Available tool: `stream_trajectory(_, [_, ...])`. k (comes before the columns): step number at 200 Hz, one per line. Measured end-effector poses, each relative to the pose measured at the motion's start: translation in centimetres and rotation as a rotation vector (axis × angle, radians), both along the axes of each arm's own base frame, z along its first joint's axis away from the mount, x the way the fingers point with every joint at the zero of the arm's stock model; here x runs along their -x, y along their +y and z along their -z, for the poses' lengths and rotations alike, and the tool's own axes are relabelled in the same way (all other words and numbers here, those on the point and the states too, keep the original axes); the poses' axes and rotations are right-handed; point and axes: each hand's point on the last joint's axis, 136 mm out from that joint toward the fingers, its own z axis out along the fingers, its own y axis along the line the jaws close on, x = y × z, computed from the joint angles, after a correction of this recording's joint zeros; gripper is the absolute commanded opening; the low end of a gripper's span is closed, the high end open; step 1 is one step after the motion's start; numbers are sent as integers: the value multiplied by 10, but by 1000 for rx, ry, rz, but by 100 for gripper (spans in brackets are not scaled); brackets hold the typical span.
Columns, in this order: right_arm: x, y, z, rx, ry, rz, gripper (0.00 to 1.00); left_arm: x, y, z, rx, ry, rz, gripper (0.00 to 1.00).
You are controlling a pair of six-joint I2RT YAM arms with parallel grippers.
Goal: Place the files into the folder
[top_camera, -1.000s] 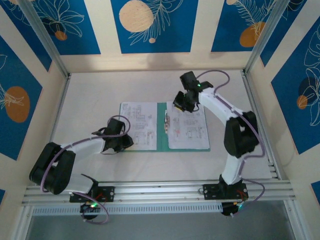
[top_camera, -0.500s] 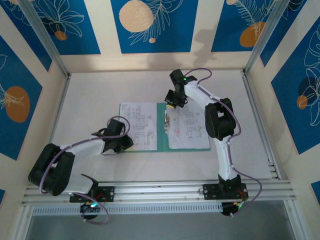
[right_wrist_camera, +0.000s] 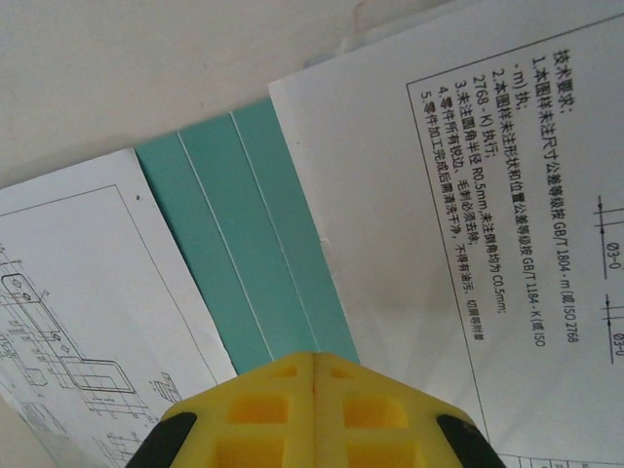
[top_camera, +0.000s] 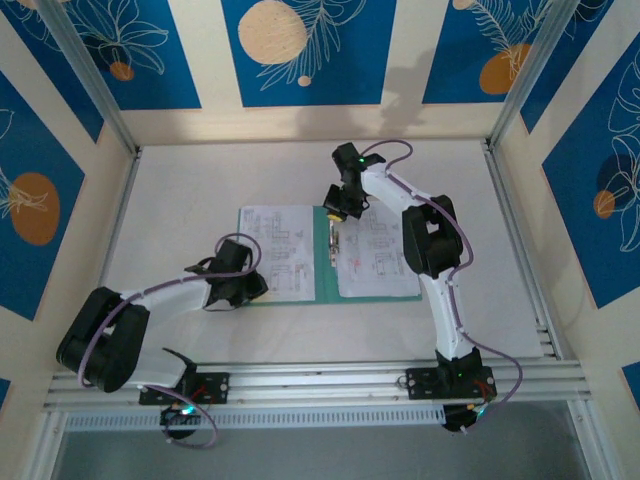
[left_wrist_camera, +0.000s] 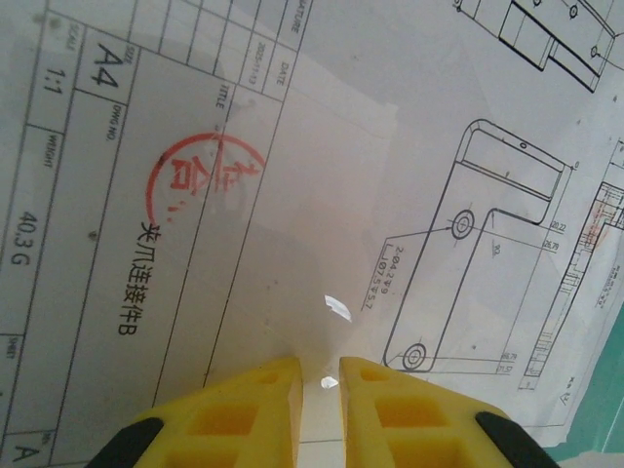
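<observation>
The teal folder (top_camera: 325, 278) lies open on the table (top_camera: 190, 180). The files (top_camera: 272, 235) lie on it, 1 sheet on each side. The left gripper (left_wrist_camera: 320, 366) hangs over the left sheet, its fingers a little apart. The right gripper (right_wrist_camera: 314, 359) is at the top of the folder's middle strip, fingers pressed together.

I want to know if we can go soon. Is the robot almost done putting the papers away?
Nearly, it seems. Done: a left sheet and a right sheet lie on the open folder. In hand: the left gripper is at the left sheet's near corner; the right gripper, shut, is over the folder's spine at the top. Left: closing the folder.
</observation>
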Motion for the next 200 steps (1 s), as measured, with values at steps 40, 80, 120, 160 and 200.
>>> stream_trajectory(40, [4,7,0,-1,-3,-27,0,0,1,0,-4,0,-8,16])
stream_trajectory(80, [11,11,-8,-4,-15,-49,0,1,2,0,-8,-2,-25,14])
stream_trajectory(120, [31,13,-29,-12,-32,-71,0,2,4,0,-14,-6,-42,13])
stream_trajectory(160, [54,18,-44,-26,-56,-102,0,2,7,0,-19,-10,-60,13])
stream_trajectory(200, [93,14,-43,-32,-28,-112,0,2,7,1,-18,-11,-65,13])
